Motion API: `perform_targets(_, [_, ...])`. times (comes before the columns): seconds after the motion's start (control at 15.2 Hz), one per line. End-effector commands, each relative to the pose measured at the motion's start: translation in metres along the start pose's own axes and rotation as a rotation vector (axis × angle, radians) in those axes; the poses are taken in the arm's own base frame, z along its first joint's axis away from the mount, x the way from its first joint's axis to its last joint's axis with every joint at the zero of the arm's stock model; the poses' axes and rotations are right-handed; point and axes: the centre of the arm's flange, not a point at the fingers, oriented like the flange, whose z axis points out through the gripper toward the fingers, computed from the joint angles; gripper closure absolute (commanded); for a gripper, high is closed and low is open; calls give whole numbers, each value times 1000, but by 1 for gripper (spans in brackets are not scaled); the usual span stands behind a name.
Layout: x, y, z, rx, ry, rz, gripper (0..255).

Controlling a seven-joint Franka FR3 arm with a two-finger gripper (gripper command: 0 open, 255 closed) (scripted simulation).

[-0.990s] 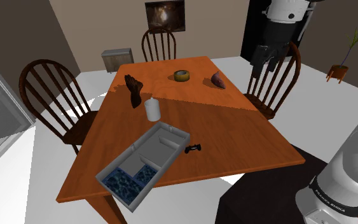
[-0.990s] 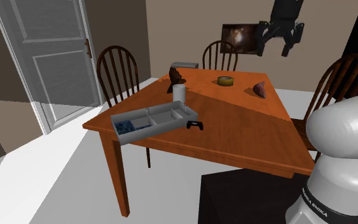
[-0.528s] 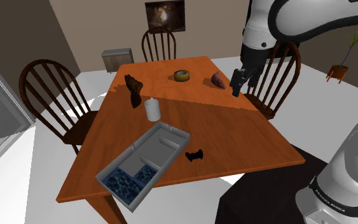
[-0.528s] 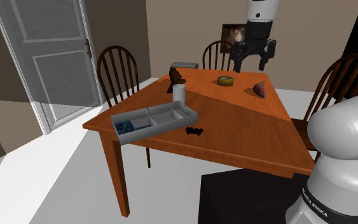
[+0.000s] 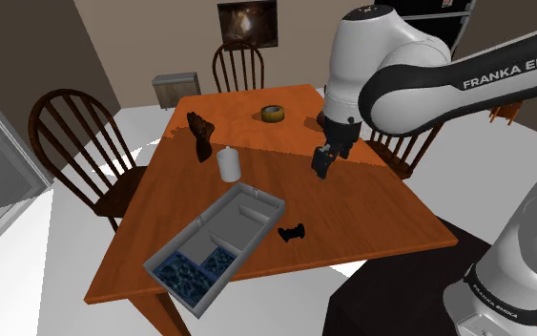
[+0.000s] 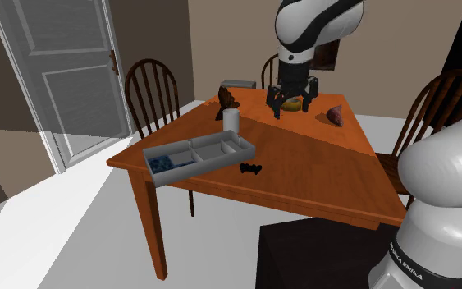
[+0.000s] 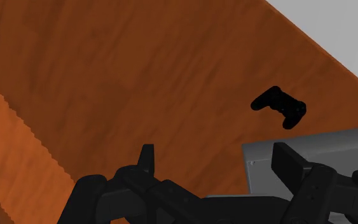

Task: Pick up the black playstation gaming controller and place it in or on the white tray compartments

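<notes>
Approach step: open, empty hand point(image 5: 321, 164) well apart from tray point(image 6: 208, 162); next, descend onto controller point(image 5: 292, 232) just beside tray.

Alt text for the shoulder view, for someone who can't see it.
The robot's black gripper hangs above an orange-brown table. Nearer the camera, a small black game controller lies on the table beside a grey compartment tray.

On the table point(image 5: 352, 200), the controller point(image 5: 292, 232) lies just beside the tray point(image 5: 192, 222), the cup point(image 5: 228, 164) behind it.
</notes>
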Motion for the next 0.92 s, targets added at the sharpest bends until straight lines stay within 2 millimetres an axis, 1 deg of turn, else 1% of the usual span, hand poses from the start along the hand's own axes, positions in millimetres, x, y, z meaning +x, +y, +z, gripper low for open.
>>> perform_targets(0.0, [4,-23,17,-20,13,-23,0])
perform_targets(0.59, [19,-118,102,-115,64,-125,0])
perform_targets(0.79, [22,-149,132,-147,81,-159,0])
perform_targets(0.86, [23,-156,140,-155,85,-168,0])
